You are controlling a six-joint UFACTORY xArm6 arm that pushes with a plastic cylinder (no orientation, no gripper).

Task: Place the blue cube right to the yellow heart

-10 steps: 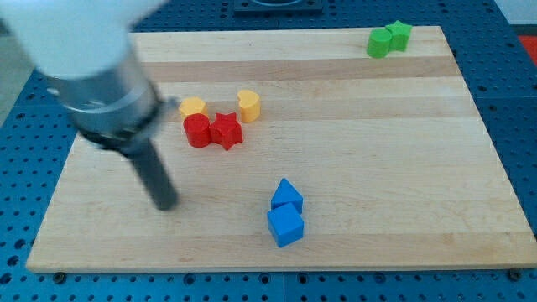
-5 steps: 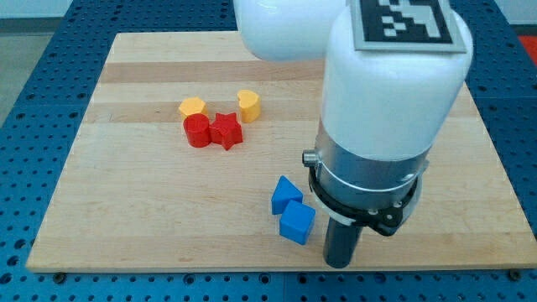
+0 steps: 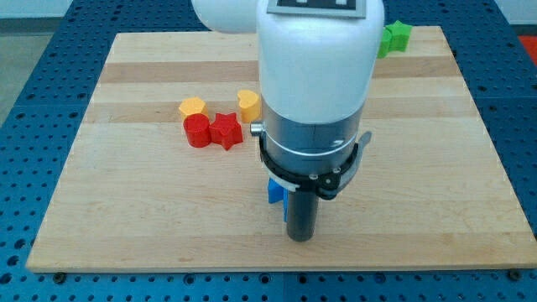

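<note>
The yellow heart (image 3: 247, 105) sits on the wooden board (image 3: 126, 193) left of centre, above the middle. My tip (image 3: 299, 237) rests low on the board near the bottom centre. Only part of the blue triangle and a sliver of the blue cube show just left of the rod; the arm hides the rest. The tip is well below and to the right of the yellow heart.
A yellow block (image 3: 192, 106), a red cylinder (image 3: 197, 131) and a red star (image 3: 226, 131) cluster left of the yellow heart. A green block (image 3: 396, 34) peeks out at the top right, beside the arm.
The arm has moved left and a little up, from the right of the blue blocks to over them. The blue blocks, both visible before, are now almost fully hidden behind the rod.
</note>
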